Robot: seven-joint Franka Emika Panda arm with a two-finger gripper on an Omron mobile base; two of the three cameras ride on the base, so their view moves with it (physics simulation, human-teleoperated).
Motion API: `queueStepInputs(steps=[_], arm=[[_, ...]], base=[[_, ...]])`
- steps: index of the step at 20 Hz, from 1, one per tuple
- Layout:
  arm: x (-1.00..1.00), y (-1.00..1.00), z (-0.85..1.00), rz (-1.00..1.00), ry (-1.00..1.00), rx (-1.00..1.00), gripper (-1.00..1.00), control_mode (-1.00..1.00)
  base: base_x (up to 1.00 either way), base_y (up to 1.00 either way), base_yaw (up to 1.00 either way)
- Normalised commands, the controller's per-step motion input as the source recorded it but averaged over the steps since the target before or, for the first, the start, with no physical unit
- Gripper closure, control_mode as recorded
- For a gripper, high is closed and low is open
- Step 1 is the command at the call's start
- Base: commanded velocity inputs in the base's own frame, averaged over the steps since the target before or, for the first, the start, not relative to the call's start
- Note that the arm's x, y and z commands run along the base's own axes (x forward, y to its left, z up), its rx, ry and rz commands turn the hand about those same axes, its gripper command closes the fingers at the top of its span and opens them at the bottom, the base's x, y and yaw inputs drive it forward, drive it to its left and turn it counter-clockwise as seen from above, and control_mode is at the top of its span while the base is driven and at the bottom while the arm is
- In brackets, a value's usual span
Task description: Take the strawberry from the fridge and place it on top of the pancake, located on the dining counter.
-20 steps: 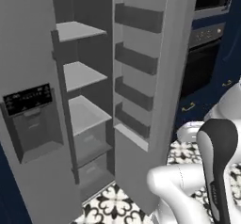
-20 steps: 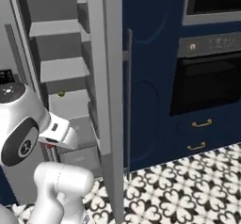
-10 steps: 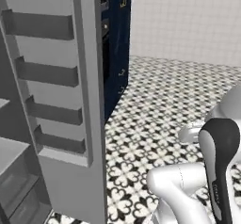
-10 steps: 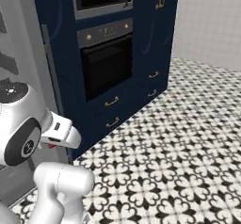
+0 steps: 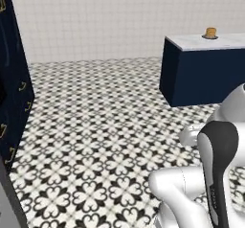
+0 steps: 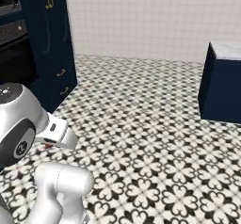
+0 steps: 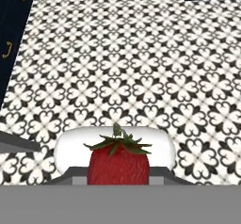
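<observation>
Black-and-white patterned floor tiles [image 5: 105,126] stretch to a white tiled wall. Closed on the strawberry [image 7: 118,163], the gripper [image 7: 118,178] holds it above the floor. Far off, the pancake [image 5: 210,32] sits on the counter [image 5: 229,42] with its navy base.

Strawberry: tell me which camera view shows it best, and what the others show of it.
The hand view. The strawberry sits large and close at the bottom of that view, red body and green leaves plain, held in the shut gripper. The right base view gives just a tiny red speck under the hand. In the left base view I cannot make it out.
</observation>
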Motion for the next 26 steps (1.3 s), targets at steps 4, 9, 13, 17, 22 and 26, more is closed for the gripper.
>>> queueStepInputs(steps=[4,9,13,17,22,26], arm=[[0.00,0.00,0.00,0.00,0.00,0.00,1.00,1.00],[0.00,0.00,0.00,0.00,0.00,0.00,1.00,1.00],[0.00,0.00,0.00,0.00,0.00,0.00,1.00,1.00],[0.00,0.00,0.00,0.00,0.00,0.00,1.00,1.00],[0.00,0.00,0.00,0.00,0.00,0.00,1.00,1.00],[0.00,0.00,0.00,0.00,0.00,0.00,1.00,1.00]], base=[[0.92,-0.92,-0.30],[1.00,-0.44,0.01],[1.00,-0.15,0.07],[1.00,0.05,0.03],[1.00,0.33,0.05],[1.00,0.36,0.00]])
